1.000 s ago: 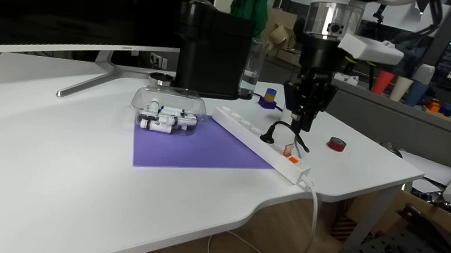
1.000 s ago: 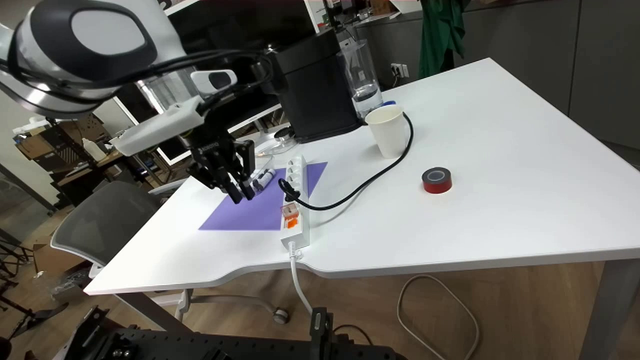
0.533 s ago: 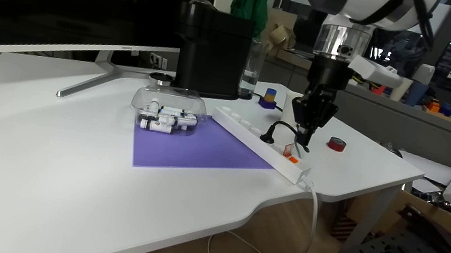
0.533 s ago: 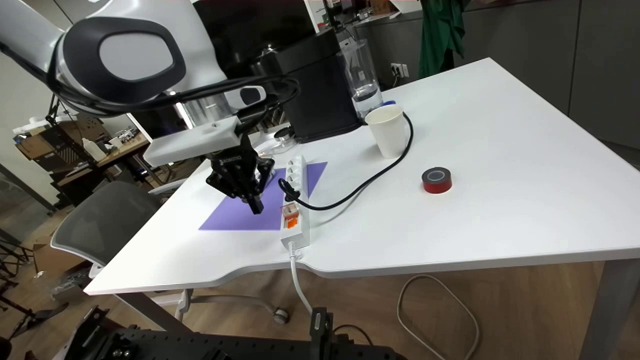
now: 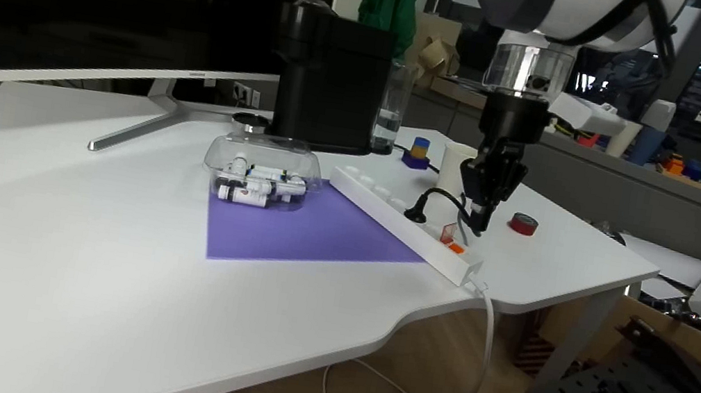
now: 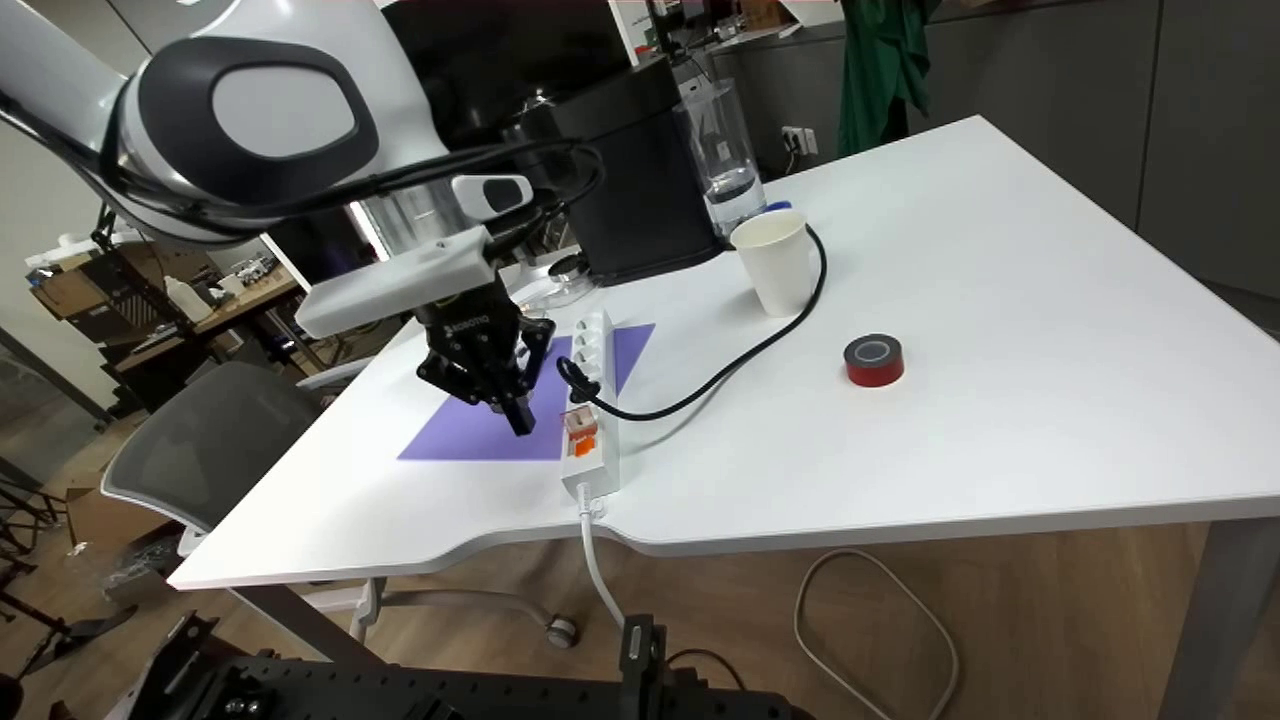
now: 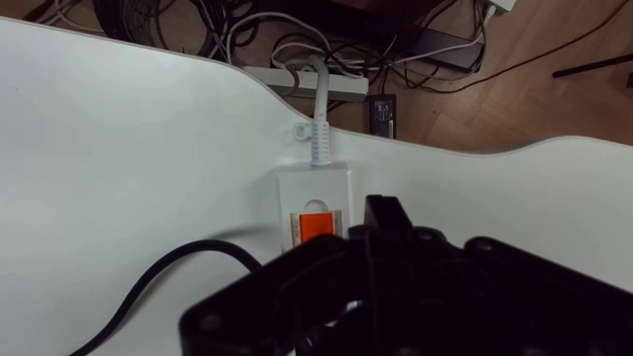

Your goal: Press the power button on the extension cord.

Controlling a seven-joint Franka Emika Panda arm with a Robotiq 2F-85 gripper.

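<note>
The extension cord is a long white power strip on the table, seen in both exterior views (image 5: 396,226) (image 6: 592,472) and in the wrist view (image 7: 316,184). Its orange power button (image 5: 455,247) (image 6: 584,446) sits near the cable end, with a clear reddish flap (image 5: 448,232) standing raised beside it. In the wrist view the button (image 7: 316,225) is partly hidden by the gripper. My gripper (image 5: 478,224) (image 6: 520,422) (image 7: 388,212) is shut and empty, pointing down. Its fingertips are above the table, near the button and to one side of it, apart from the strip.
A black plug (image 5: 417,211) with a black cable (image 6: 700,395) rises from the strip. A white cup (image 6: 775,262), a red tape roll (image 6: 873,362), a clear box of small tubes (image 5: 264,172), a purple sheet (image 5: 309,232) and a black coffee machine (image 5: 333,81) surround it.
My gripper has come down and moved closer to the button end of the strip. Its fingers, slightly apart one second ago, are now together. The strip and button look unchanged.
</note>
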